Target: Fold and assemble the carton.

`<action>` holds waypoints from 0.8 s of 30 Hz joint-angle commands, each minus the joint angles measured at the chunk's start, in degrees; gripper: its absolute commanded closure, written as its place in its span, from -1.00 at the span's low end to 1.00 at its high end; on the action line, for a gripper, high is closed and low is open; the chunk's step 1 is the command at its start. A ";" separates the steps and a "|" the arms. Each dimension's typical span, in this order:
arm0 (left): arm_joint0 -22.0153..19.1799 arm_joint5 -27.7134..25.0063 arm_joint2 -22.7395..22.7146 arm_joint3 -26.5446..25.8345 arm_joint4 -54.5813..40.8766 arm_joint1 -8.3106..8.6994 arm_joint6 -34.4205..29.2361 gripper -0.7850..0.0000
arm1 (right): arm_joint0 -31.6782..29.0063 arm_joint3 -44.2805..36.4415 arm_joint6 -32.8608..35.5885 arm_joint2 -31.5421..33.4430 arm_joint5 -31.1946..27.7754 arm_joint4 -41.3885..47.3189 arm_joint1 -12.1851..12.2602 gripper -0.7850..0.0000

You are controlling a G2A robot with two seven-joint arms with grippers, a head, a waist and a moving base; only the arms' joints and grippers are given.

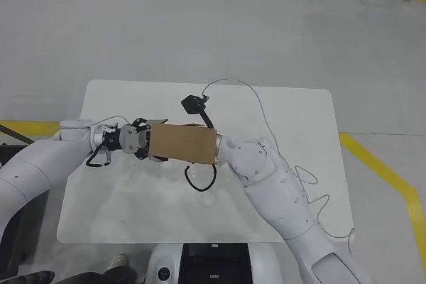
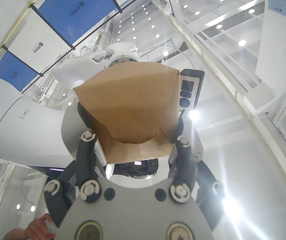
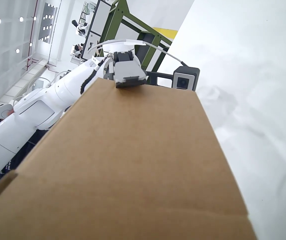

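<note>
A brown carton point(image 1: 183, 143) is held lengthwise over the middle of the white table point(image 1: 291, 206). At the carton's left end, my left gripper point(image 1: 145, 140) is shut on it. In the left wrist view the black fingers point(image 2: 87, 128) clasp both sides of the carton point(image 2: 130, 103), whose end flap is folded in with a curved cut edge. One left fingertip point(image 3: 130, 81) rests on the far edge of the carton point(image 3: 133, 156). My right gripper point(image 1: 219, 148) meets the carton's right end and is hidden behind the cardboard.
A black camera unit point(image 1: 193, 104) on a white cable is held above the table by a bracket on my right wrist. A black cable loop point(image 1: 200, 182) hangs in front of it. A green frame point(image 3: 123, 26) stands beside the table's left edge.
</note>
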 commanded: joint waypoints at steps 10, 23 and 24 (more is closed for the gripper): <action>0.05 -0.42 0.00 1.53 -0.32 -0.19 -0.41 0.16 | 0.44 -0.40 -0.29 0.00 1.27 -0.80 0.63 1.00; -0.12 -0.44 0.00 4.63 -1.04 0.23 -0.42 0.18 | -3.96 -8.37 -0.14 3.78 5.00 -5.19 2.75 1.00; 0.00 -0.47 0.00 4.90 -1.18 0.19 -0.46 0.18 | -4.38 -9.17 -0.46 4.08 5.56 -5.93 2.92 1.00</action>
